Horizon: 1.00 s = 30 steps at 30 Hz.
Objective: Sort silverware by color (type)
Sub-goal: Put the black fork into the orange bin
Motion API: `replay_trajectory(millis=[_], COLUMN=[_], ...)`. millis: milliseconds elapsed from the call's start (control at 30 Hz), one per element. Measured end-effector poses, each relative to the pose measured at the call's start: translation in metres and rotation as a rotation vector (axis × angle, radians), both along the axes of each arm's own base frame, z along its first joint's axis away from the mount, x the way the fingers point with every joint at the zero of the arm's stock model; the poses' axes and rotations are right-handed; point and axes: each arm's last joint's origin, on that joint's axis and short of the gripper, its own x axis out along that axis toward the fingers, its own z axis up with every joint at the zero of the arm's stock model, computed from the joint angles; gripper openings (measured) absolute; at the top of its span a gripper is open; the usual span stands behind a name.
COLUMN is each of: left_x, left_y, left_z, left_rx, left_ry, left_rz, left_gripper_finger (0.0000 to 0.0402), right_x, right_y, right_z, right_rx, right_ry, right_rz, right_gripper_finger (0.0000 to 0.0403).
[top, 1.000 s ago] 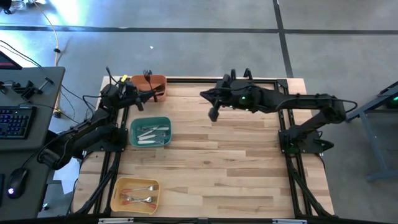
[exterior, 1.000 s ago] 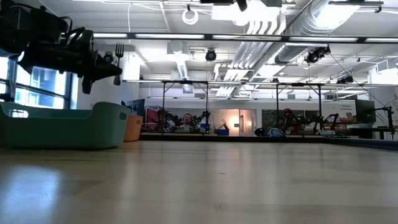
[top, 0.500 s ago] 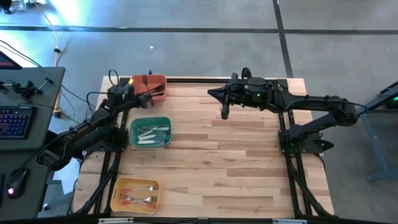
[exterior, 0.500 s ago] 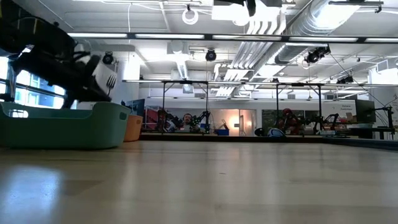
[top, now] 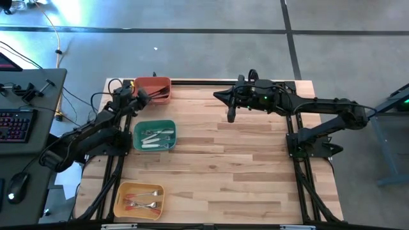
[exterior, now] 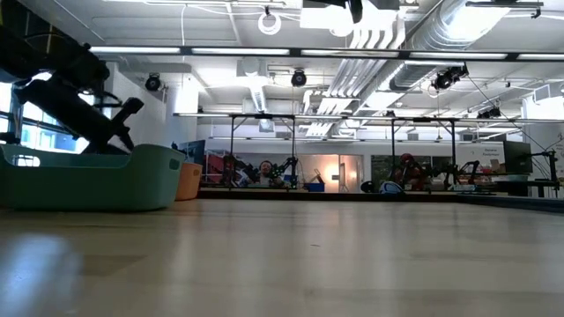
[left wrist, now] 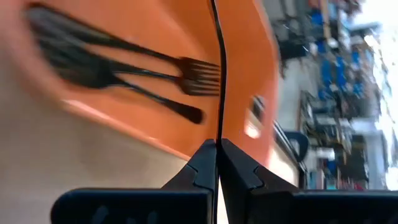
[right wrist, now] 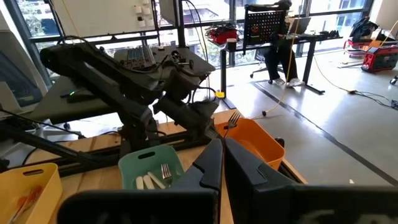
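Observation:
My left gripper (top: 146, 96) is at the table's far left corner, beside the orange bin (top: 161, 84), shut on a black fork (left wrist: 217, 68). The fork's tines (right wrist: 233, 117) stick up above the bin's rim in the right wrist view. More black forks (left wrist: 124, 59) lie inside the orange bin. White-handled silverware (top: 156, 137) lies in the teal bin (top: 137, 128), and orange-handled pieces (top: 142, 202) lie in the yellow bin (top: 121, 191). My right gripper (top: 231, 115) hovers shut over the far middle of the table, touching nothing. My left gripper pinches the black fork by its handle (left wrist: 217, 127) between the two fingers. The fork shows edge-on as a thin line and runs on in line with the fingers, out over the orange bin. Its tines end is lifted clear, slanting up above the bin.
The three bins stand in a row along the table's left side: orange far, teal (exterior: 88, 180) in the middle, yellow near. Bare wooden tabletop (top: 230, 172) stretches over the middle and right. A desk with keyboard and mouse stands beyond the left edge.
My left gripper has come down and tipped over, drawing slightly toward the table's left edge, and the fork has gone from standing high and upright to lying low and slanted at the orange bin. My right gripper moved a little toward the far right, then stayed still.

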Motion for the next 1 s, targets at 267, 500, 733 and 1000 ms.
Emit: replay_trajectory(millis=[267,500,733,1000], left_x=[0.001,0.002,0.004,0.009], left_y=[0.008,0.009,0.012,0.015], left_z=[-0.005,-0.008,-0.001,0.013], left_rx=[-0.075,-0.122,-0.053,0.129], left_ry=[-0.068,-0.111,-0.139,-0.176], left_rz=[0.096,0.104,0.080,-0.061], left_gripper_finger=[0.0002,0.0040,0.0077,0.0081], right_x=[0.001,0.001,0.001,0.001], right_y=[0.005,0.005,0.005,0.005], right_z=[0.000,0.000,0.000,0.000], right_rx=[-0.002,-0.002,-0.002,0.002], right_ry=[0.001,0.001,0.003,0.003], right_rz=[0.016,0.025,0.028,0.033], right_gripper_finger=[0.0000,0.0000,0.0000,0.0000])
